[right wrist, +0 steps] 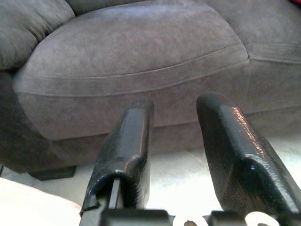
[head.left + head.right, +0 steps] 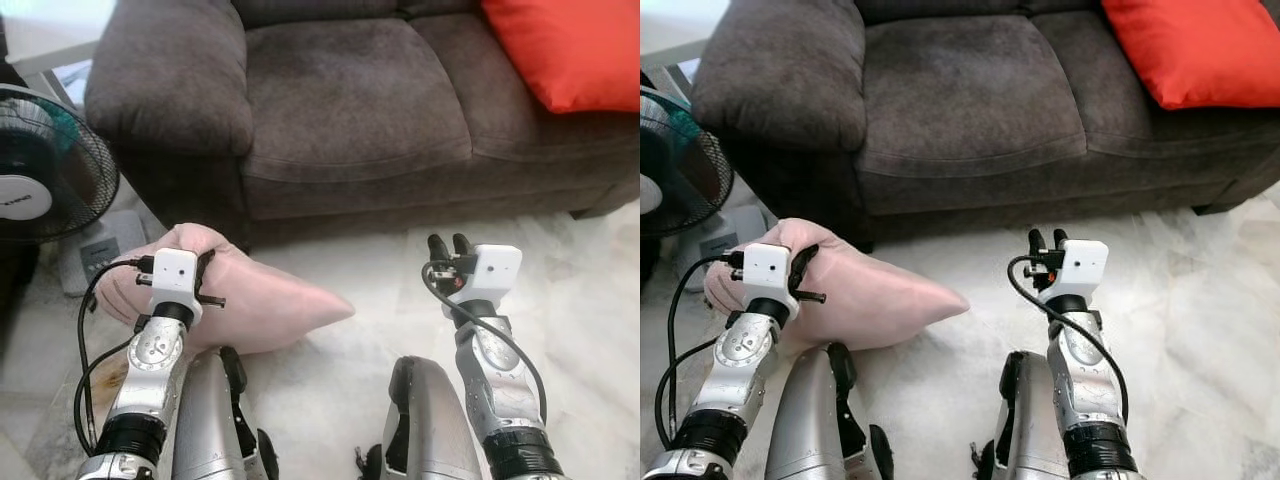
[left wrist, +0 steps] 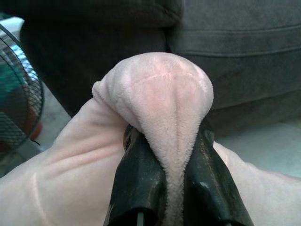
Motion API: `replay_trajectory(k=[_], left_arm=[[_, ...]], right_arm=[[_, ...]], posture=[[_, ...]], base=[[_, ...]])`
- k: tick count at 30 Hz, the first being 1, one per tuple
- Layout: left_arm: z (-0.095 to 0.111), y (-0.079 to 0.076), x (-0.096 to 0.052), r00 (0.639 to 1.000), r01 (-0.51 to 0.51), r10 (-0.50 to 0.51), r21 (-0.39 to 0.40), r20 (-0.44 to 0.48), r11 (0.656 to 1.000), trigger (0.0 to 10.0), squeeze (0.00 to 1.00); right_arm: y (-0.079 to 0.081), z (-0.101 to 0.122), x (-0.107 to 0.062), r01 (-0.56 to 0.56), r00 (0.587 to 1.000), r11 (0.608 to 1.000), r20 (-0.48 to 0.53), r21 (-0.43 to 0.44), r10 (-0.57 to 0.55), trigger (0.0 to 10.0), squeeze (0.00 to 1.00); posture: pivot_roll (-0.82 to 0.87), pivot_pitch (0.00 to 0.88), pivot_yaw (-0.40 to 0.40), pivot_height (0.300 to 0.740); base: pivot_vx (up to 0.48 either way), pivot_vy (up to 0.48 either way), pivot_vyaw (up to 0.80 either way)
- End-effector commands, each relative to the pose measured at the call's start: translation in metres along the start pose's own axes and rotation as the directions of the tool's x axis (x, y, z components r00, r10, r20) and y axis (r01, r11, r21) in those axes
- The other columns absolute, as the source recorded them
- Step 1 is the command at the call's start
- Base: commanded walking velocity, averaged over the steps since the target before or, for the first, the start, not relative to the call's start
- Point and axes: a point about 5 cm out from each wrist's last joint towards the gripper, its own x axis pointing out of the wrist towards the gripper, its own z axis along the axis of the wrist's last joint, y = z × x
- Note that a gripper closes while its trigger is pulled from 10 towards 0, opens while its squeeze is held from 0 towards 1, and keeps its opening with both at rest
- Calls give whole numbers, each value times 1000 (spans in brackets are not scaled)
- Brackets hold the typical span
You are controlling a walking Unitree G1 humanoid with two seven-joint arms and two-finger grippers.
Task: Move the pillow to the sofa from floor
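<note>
A soft pink pillow hangs low over the pale floor in front of the dark grey sofa. My left gripper is shut on the pillow's upper left corner; in the left wrist view the pink plush bulges out between the two black fingers. My right gripper is held up to the right of the pillow, open, with nothing between its fingers. It points at the sofa's front, apart from the pillow.
An orange-red cushion lies on the sofa's right seat. A black standing fan is at the left beside the sofa arm, with a grey box on the floor below it. Pale marble floor stretches to the right.
</note>
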Motion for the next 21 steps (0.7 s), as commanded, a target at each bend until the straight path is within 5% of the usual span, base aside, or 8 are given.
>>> replay_trajectory(k=[1,12,21], left_arm=[[28,-1,9,993,1,-1,4,120,1000,10000,0],[31,-5,9,992,3,-3,0,129,1000,10000,0],[36,-3,7,990,-12,13,-7,142,1000,10000,0]], right_arm=[[-3,-3,-2,22,1000,1000,-3,8,-22,10000,0],[-4,-3,-1,27,1000,1000,1,8,-27,10000,0],[-2,-3,-2,13,1000,1000,2,11,-13,10000,0]], posture=[[139,36,10,474],[146,71,3,495],[154,95,-7,554]], base=[[0,0,0],[0,0,0],[0,0,0]])
